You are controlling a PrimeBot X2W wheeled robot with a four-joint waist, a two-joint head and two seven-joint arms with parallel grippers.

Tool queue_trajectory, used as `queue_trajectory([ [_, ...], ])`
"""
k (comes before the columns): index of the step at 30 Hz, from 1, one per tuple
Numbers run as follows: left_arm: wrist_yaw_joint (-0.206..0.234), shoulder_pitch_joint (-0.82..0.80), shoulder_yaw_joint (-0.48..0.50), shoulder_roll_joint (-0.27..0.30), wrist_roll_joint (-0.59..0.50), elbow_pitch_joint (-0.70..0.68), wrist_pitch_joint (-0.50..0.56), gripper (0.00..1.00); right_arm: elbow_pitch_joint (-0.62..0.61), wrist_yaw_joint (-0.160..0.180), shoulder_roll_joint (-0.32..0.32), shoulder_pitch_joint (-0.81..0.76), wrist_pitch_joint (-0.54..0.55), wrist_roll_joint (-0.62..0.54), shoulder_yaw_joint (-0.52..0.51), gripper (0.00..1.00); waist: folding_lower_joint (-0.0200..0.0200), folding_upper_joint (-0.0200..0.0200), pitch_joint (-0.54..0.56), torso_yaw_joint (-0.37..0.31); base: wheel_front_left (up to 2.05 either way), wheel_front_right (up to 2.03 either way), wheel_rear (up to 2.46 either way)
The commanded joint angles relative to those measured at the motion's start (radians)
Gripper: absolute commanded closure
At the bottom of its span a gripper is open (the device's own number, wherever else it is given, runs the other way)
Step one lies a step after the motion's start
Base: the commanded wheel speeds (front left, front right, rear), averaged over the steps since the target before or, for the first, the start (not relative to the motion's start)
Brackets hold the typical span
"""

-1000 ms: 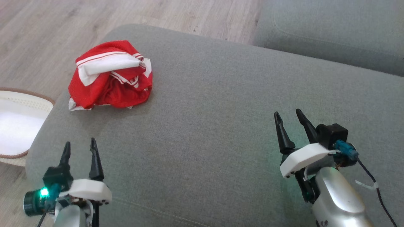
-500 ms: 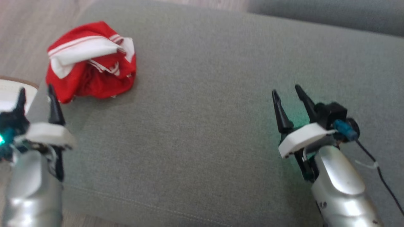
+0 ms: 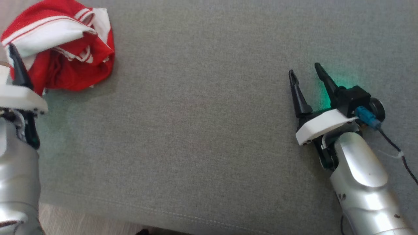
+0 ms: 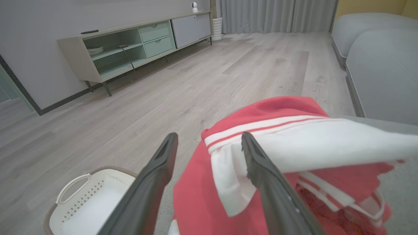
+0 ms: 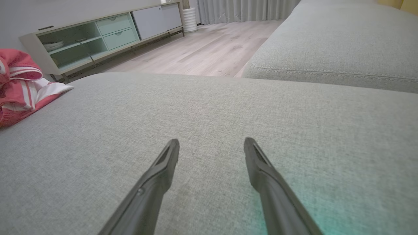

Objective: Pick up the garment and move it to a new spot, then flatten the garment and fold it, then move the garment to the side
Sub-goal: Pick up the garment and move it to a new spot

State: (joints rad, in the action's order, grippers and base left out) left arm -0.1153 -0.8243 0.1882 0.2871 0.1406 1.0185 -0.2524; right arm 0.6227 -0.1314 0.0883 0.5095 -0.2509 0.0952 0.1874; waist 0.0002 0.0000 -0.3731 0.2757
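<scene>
Left gripper [image 4: 209, 135] is held w/ fingers spread, nothing pinched, tips at the near edge of the crumpled red-and-white garment [image 3: 62, 49], which is bunched at the left edge of the grey sofa cushion [image 3: 196, 130], above a white basket [image 4: 111, 168] on the floor. Right gripper [image 3: 304, 69] is likewise spread & empty, well apart over bare cushion. Approach for pickup is judged to be the step in hand. A thick fold, e.g. the white banded layer on top, should be straddled and the fingers sunk in before closing, so the bundle isn't nudged off the edge.
</scene>
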Motion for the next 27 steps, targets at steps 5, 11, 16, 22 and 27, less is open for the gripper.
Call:
queue_trajectory([
  [5,-0.012,-0.070,0.033,0.063,0.059,0.044,-0.008,0.00,-0.037,0.001,0.001,0.033,-0.011,-0.014,0.026,0.00,-0.0002,0.0000,-0.046,-0.016,0.00,0.00,0.00],
  [11,-0.015,-0.106,-0.008,0.054,0.125,0.119,0.004,0.00,-0.044,0.001,0.004,0.046,-0.011,-0.013,0.036,0.00,-0.0002,0.0000,-0.072,-0.036,0.00,0.00,0.00],
  [16,-0.015,-0.112,-0.081,0.040,0.189,0.130,0.012,1.00,-0.042,0.001,0.008,0.040,-0.011,-0.011,0.022,0.00,-0.0002,0.0000,-0.066,-0.044,0.00,0.00,0.00],
  [22,-0.015,-0.124,-0.220,0.065,0.252,0.018,-0.003,1.00,-0.034,0.001,-0.008,0.015,-0.011,0.002,0.010,0.00,-0.0002,0.0000,0.005,-0.057,0.00,0.00,0.00],
  [27,-0.015,-0.145,-0.360,0.103,0.304,-0.138,-0.008,1.00,-0.031,0.001,-0.027,-0.023,-0.011,0.026,0.013,0.00,-0.0002,0.0000,0.102,-0.093,0.00,0.00,0.00],
])
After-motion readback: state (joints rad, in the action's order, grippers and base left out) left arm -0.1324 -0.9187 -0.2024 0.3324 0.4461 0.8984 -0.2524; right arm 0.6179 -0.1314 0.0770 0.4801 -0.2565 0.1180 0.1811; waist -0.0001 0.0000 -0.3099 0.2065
